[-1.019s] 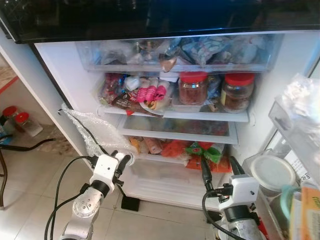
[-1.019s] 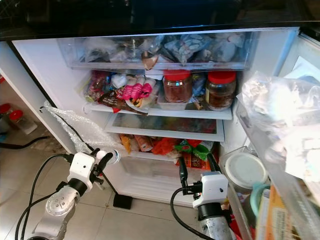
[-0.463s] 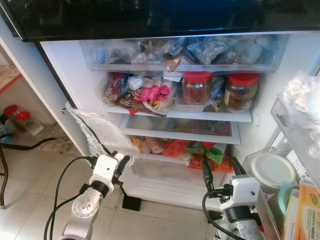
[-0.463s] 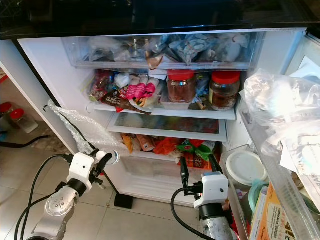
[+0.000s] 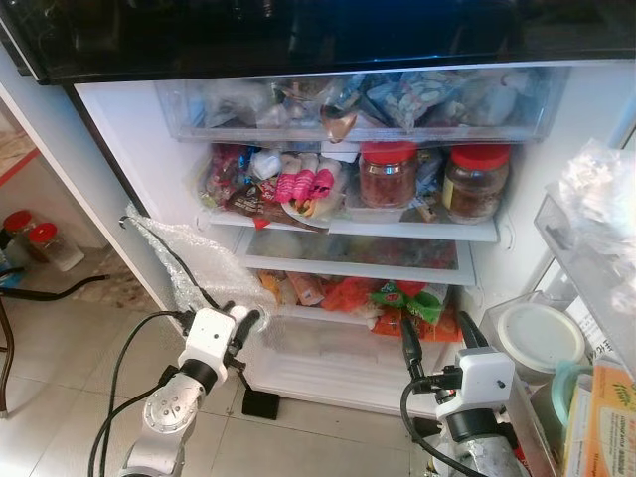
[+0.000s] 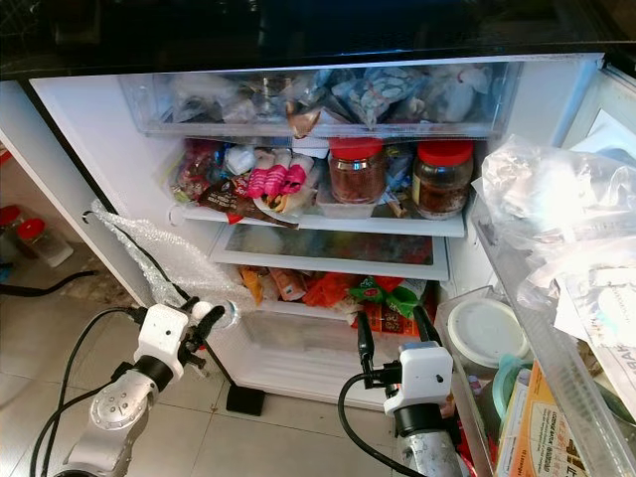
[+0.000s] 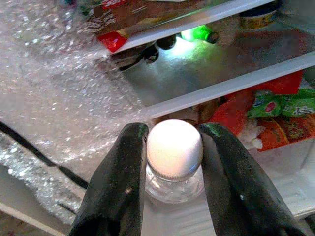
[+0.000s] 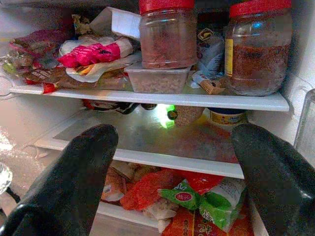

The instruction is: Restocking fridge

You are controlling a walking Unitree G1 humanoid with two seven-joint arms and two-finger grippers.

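Observation:
The fridge stands open before me, its shelves (image 5: 353,229) packed with food. My left gripper (image 5: 241,318) is low at the left, in front of the lower shelf, shut on a small clear bottle with a white cap (image 7: 174,149). The cap shows between the two black fingers (image 7: 118,187) in the left wrist view. My right gripper (image 5: 437,338) is low at the right, open and holding nothing, pointing at the middle shelves. Two red-lidded jars (image 5: 388,174) (image 5: 475,181) stand on the upper shelf, with pink-wrapped packets (image 5: 303,186) to their left.
Bubble wrap (image 5: 189,263) hangs off the fridge's left edge beside my left gripper. The open door's bins (image 5: 571,298) on the right hold a white-lidded tub (image 5: 542,343) and cartons. A clear drawer (image 5: 358,104) of bags sits at the top. Two jars (image 5: 45,243) stand on the floor far left.
The view has hardly changed. Both grippers keep their places, the left one still holding the bottle.

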